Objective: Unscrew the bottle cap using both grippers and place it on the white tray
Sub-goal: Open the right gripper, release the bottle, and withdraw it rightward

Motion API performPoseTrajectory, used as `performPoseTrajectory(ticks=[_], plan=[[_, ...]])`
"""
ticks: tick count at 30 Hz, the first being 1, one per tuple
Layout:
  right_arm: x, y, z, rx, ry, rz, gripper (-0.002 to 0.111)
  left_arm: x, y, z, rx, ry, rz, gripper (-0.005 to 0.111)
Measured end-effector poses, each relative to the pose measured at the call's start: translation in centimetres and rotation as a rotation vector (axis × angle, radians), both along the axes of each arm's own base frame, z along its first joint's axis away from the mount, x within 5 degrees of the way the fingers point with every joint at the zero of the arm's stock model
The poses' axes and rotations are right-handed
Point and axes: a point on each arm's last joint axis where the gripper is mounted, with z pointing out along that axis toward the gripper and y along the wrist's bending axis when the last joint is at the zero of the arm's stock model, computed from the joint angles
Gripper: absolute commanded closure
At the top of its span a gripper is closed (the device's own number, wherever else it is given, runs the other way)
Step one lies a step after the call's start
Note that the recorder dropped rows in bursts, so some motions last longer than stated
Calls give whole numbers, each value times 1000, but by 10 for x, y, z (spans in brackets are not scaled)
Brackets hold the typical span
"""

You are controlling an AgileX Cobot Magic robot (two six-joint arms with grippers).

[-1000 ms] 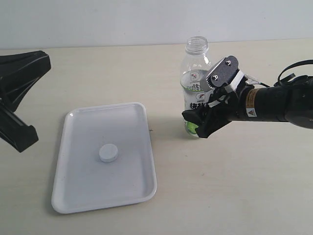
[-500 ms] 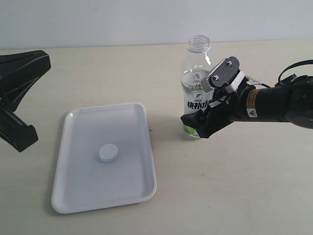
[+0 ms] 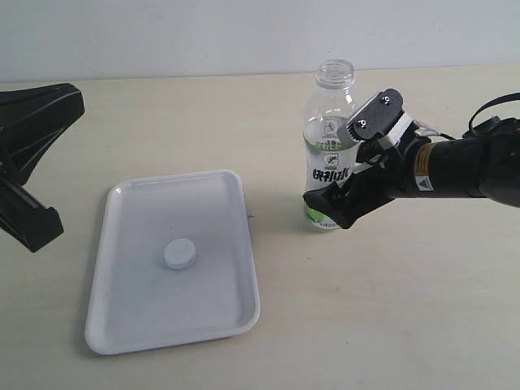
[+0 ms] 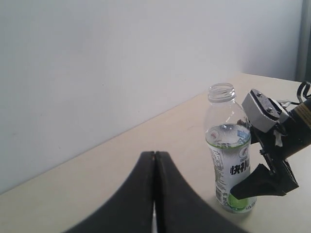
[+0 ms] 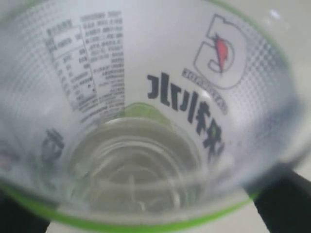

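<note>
**Setting.** Pale beige counter (image 3: 406, 325), smooth and matt, filling most of the exterior view. Its far edge meets a plain off-white wall (image 3: 203, 36) in a straight seam that runs nearly level across the scene. A tiny dark speck (image 3: 250, 216) lies on the counter near its middle; what it is cannot be told. In the left wrist view the same bare wall rises behind the counter, with a darker grey vertical strip (image 4: 305, 39) at the wall's far end, its nature unclear

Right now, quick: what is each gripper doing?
Left gripper: shut, holding nothing.
Right gripper: open, jaws on either side of the uncapped bottle.
</note>
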Motion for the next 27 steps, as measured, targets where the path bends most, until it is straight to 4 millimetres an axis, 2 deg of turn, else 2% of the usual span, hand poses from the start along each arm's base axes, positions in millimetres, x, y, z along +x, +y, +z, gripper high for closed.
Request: performPoseTrajectory(ticks=[9,20,27], plan=[[-5,-1,3,-15,48,1,6,0,0,0,0,0,0,107],[-12,-6,31,-30,61,-50,6,0,0,0,0,0,0,107],[-36,-4,42,33,134,-50,6,0,0,0,0,0,0,107]])
